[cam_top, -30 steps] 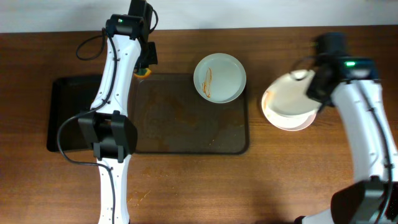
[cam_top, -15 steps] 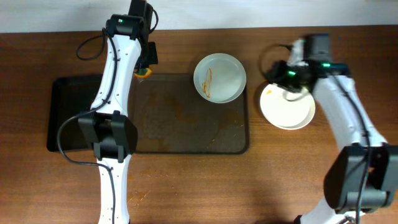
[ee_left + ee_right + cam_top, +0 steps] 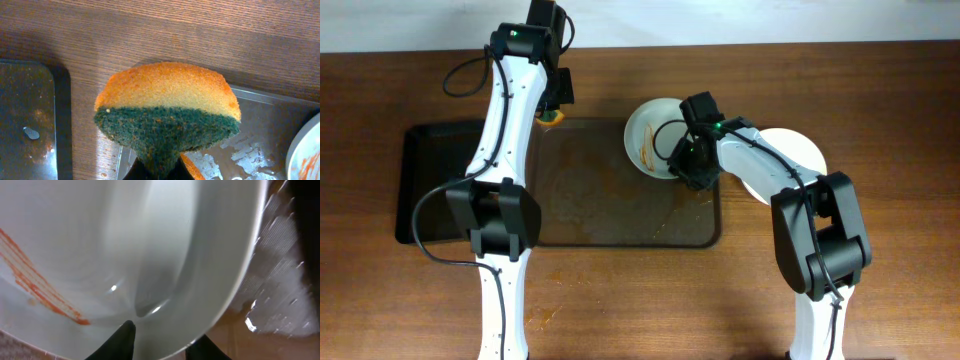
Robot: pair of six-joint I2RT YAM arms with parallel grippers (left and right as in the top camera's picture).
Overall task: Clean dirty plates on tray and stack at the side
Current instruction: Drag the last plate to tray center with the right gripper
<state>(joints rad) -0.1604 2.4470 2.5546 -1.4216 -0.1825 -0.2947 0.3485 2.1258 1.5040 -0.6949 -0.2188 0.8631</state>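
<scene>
One plate with orange-brown streaks sits at the far right corner of the dark brown tray. My right gripper grips its near right rim. In the right wrist view the plate fills the frame, with one finger inside the rim and one under it, around the gripper's point. Pale plates are stacked on the table right of the tray, partly hidden by the arm. My left gripper holds an orange and green sponge over the tray's far left corner; its jaws pinch the green side.
A smaller black tray lies to the left of the brown tray and shows in the left wrist view. The brown tray's surface carries wet smears and crumbs. Wooden table lies all round.
My right gripper has left the plate stack on the right and swung left to the streaked plate's rim. That plate has shifted slightly left. The left arm has not moved.
</scene>
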